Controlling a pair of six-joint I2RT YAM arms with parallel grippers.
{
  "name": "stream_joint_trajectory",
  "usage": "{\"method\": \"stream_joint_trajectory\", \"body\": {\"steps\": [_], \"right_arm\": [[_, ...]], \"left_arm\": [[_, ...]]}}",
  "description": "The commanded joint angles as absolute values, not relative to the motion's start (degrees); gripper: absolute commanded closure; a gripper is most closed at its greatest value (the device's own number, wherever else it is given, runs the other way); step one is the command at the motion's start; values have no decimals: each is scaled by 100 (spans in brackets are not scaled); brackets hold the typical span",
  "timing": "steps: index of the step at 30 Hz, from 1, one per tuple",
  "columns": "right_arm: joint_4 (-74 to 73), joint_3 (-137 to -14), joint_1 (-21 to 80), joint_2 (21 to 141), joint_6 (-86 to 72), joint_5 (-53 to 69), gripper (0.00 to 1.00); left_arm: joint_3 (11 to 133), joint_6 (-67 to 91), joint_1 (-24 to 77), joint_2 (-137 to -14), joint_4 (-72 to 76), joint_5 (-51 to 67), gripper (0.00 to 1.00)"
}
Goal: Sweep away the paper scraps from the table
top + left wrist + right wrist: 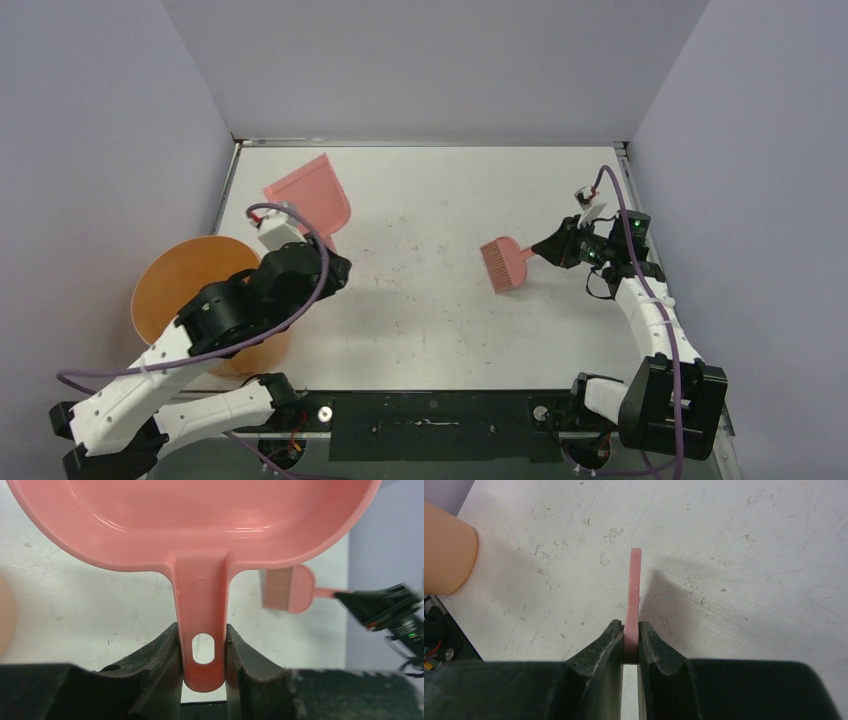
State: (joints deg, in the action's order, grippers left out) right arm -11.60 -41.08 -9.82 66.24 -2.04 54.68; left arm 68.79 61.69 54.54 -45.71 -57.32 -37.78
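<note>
While the left arm leans out over the orange bucket (165, 280) at the table's left edge, the left gripper (202, 652) is clamped on the handle of the pink dustpan (312, 195), one finger squeezing each side right by the hanging hole. The pan sits over the far-left part of the table (430, 320), with its wide mouth aimed at the far-left corner and its handle running back into the gripper. From the wrist cam you're looking straight into the hollow side of it.

Over on the other side, the right gripper (631, 640) is pinched shut on the thin handle of the pink brush (505, 264). The bristle head sticks out to the left of it, over the middle-right of the table. The right wrist cam sees the brush edge-on, with a shadow falling beside it. Can't really tell if the bristles are touching the surface or just above it.

The table itself is white and covered in dark scuffs. The brush and dustpan are well apart from each other
</note>
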Motion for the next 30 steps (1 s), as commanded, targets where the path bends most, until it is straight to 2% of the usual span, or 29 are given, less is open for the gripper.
{"method": "stream_joint_trajectory", "body": {"steps": [1,14,19,23,30], "right_arm": [[-836,-4066,-1050,6527,-111,5616,95],[-1003,-4159,-1134,6451,-52,5696,95],[-2261,-5009,-1134,6461,1290,5577,95],[-3166,-5680,-1136,6301,2544,4970,95],[-3126,-5780,-865,5609,4276,3204,95]], "left_arm": [[6938,5399,5455,-5299,-5723,-2928,100],[6725,4688,5742,-7159,-5870,-2274,100],[6648,4350,5725,-7841,-5739,-1783,100],[6525,4183,5664,-8581,-5566,-1142,100],[6543,4001,5703,-9164,-4882,-459,100]]}}
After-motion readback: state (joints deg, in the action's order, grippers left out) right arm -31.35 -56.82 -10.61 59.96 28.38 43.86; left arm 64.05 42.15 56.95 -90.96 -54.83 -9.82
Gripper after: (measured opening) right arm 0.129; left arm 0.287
